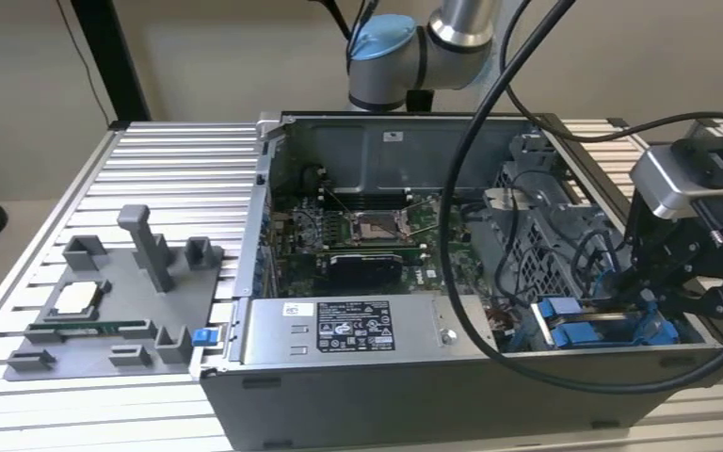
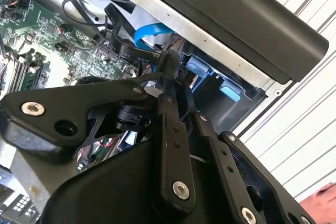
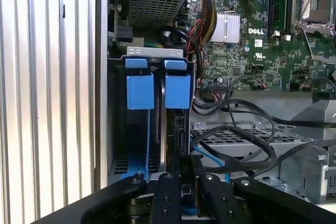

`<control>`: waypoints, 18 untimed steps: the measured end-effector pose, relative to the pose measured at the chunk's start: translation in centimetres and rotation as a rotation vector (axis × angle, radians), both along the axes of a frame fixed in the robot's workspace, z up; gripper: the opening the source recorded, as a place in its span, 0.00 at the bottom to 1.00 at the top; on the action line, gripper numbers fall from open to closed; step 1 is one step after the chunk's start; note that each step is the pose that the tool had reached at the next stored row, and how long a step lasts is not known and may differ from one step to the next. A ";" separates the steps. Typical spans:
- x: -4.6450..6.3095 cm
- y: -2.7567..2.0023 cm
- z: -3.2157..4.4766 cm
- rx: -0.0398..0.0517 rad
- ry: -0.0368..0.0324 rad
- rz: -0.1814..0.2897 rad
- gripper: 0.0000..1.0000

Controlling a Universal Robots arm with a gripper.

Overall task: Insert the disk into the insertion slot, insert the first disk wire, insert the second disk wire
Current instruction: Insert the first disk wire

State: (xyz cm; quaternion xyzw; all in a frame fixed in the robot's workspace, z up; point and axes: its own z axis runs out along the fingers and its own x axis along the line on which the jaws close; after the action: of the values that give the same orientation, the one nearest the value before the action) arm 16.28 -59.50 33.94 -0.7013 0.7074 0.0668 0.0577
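The end effector (image 1: 663,303) hangs over the 4 o'clock corner of the open computer case (image 1: 375,141) on the tabletop (image 1: 161,169). In the exterior view the insertion slot (image 1: 575,325) lies just beside it, at about 8 o'clock.

In the first wrist view the disk (image 3: 177,92) looks already seated in that slot, edge-on under its blue carrier tab and next to a second blue tab (image 3: 140,90). Its long axis runs straight along the end effector's line of approach, so the two are in line rather than crossed.

The fingers (image 2: 169,129) are drawn almost together. In the second wrist view their tips seem to pinch a dark wire connector (image 2: 168,60), from which a black cable leads off. I judge it to be one of the disk wires, though the grip itself is partly hidden. A blue ribbon cable (image 2: 152,32) loops near the connector.
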 end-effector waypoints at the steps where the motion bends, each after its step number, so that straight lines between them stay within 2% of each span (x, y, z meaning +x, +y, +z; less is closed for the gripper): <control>1: 0.0 0.01 -0.02 0.0005 -0.0003 0.000 0.00; 18: 0.0 0.09 -0.42 0.0129 -0.0025 -0.004 0.00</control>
State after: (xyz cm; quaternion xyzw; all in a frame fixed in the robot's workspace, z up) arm 16.28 -59.40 33.52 -0.6996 0.7082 0.0704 0.0632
